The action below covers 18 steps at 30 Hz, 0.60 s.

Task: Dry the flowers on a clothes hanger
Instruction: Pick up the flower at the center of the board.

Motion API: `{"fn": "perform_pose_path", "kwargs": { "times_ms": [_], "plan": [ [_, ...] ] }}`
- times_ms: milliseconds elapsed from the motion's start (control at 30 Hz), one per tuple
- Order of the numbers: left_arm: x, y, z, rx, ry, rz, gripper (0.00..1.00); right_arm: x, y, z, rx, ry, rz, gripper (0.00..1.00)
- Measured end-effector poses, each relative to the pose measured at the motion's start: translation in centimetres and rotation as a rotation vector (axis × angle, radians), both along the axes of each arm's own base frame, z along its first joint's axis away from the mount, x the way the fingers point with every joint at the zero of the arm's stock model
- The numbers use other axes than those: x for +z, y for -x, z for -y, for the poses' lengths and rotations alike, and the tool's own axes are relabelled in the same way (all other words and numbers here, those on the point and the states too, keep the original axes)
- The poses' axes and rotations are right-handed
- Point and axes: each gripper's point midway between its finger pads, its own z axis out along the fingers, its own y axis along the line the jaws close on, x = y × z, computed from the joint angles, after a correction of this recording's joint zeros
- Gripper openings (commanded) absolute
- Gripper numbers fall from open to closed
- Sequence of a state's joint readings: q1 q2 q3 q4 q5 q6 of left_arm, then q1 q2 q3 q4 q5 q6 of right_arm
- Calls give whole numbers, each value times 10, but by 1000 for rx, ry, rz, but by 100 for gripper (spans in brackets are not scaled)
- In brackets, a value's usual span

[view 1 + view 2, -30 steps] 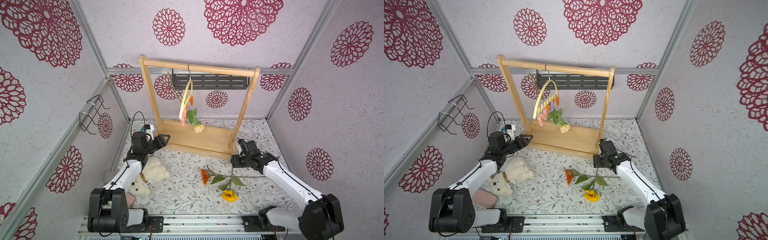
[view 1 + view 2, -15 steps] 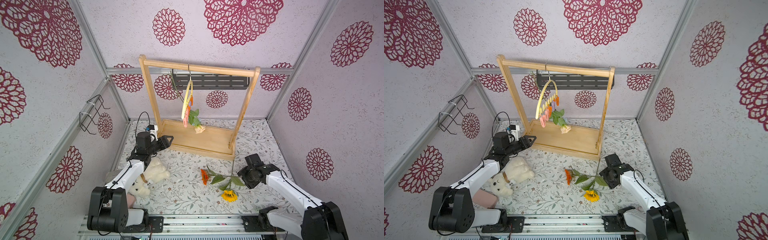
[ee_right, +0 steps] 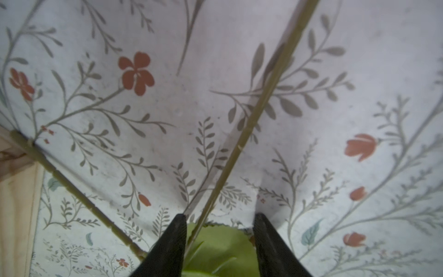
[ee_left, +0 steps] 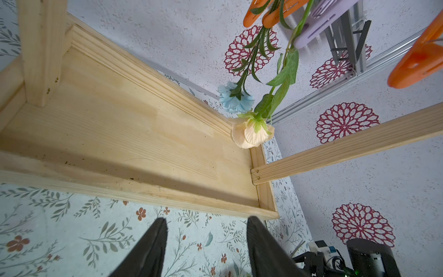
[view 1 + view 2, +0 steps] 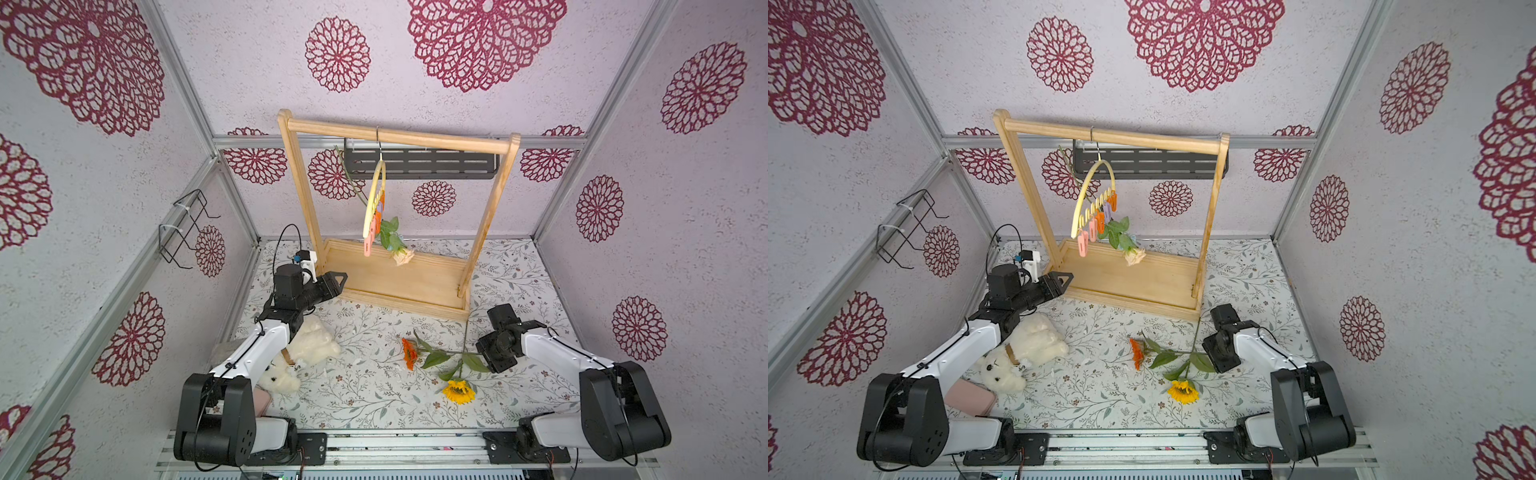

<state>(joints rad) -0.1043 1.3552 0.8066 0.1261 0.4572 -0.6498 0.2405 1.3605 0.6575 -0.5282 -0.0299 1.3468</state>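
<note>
The pale-yellow clothes hanger (image 5: 374, 199) (image 5: 1088, 195) hangs by its hook from the wooden rack's top bar. Clipped to its clothespins, a peach rose (image 5: 403, 256) (image 4: 251, 134) and a light blue carnation (image 4: 236, 100) dangle head down. An orange gerbera (image 5: 409, 354) (image 5: 1136, 353) and a yellow sunflower (image 5: 458, 391) (image 5: 1182, 392) lie crossed on the mat. My right gripper (image 5: 483, 353) (image 3: 219, 218) is down at their stems, jaws apart, with a thin stem (image 3: 251, 124) and a green leaf (image 3: 223, 242) between the fingers. The left gripper (image 5: 338, 280) (image 4: 206, 220) hovers open and empty by the rack's front left corner.
The wooden rack (image 5: 395, 286) stands at the back of the mat. A white teddy bear (image 5: 307, 345) and a pink case (image 5: 971, 397) lie under the left arm. A black wire rack (image 5: 183, 228) is on the left wall, a black shelf (image 5: 419, 164) on the back wall.
My right arm has swung from the rack's right foot forward and down onto the stems, its jaws narrowing. The left gripper has edged toward the rack. The hanger has turned slightly.
</note>
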Motion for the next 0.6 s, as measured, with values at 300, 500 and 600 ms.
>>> {"fn": "perform_pose_path", "kwargs": {
  "times_ms": [300, 500, 600],
  "plan": [
    [-2, 1, -1, -2, -11, -3, 57, -1, -17, 0, -23, -9, 19, 27],
    [-2, 1, 0, -3, -14, -3, 57, -2, -20, -1, -40, -22, 22, 17],
    [-2, 1, 0, -3, -14, -3, 57, -1, -22, -2, -52, -32, 27, 14]
  ]
}}
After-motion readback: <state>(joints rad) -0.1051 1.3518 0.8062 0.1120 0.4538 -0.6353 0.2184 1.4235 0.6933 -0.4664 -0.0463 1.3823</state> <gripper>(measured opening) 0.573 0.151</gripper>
